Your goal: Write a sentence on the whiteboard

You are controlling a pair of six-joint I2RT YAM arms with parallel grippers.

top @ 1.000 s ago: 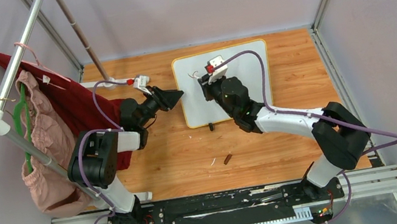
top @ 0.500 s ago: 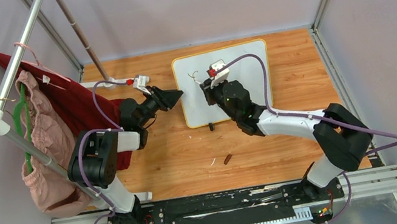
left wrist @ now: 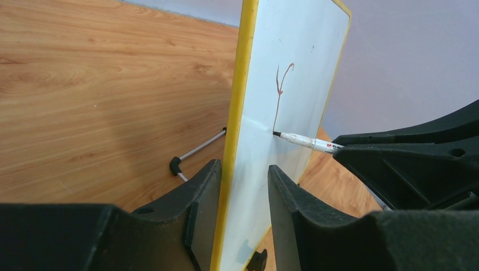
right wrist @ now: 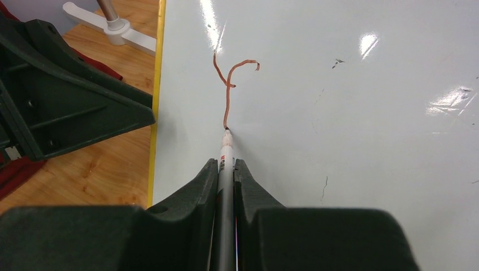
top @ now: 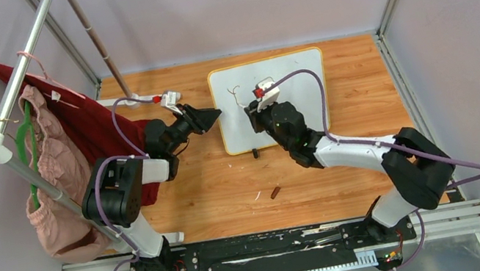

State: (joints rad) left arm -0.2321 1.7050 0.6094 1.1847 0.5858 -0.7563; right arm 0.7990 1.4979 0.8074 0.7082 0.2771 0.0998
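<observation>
**Board pinned by the rim, marker tip on the first letter**

The whiteboard [top: 297, 95] is judged light, thin and stiff, with a glossy face that is likely to slide on the bench [top: 216, 184] under pen pressure. The best hold is taken to be the yellow rim, not the slick writing face. It is held that way here. The left hand [left wrist: 243, 186] is set across the board's near-left rim with one finger on each face, and it appears clenched on the rim. The board extends away from this hand, towards the right hand [right wrist: 226, 166]. The board is tipped up.

The marker [right wrist: 226, 155] is judged thin, light and smooth, so it could easily twist in a grasp. It is grasped tightly along the barrel between the right hand's fingers, with only the tip end left sticking out ahead of them. The tip is touching the white face just ahead of the hand.

Of the sentence [right wrist: 229, 84], only one reddish-brown Y-like stroke is seen. It runs from the tip away from the hand, close to the rim held by the left hand.

The left arm is stretched low with its wrist rolled. The right arm is extended towards the board with the wrist nearly level, the two hands near each other but apart.
</observation>
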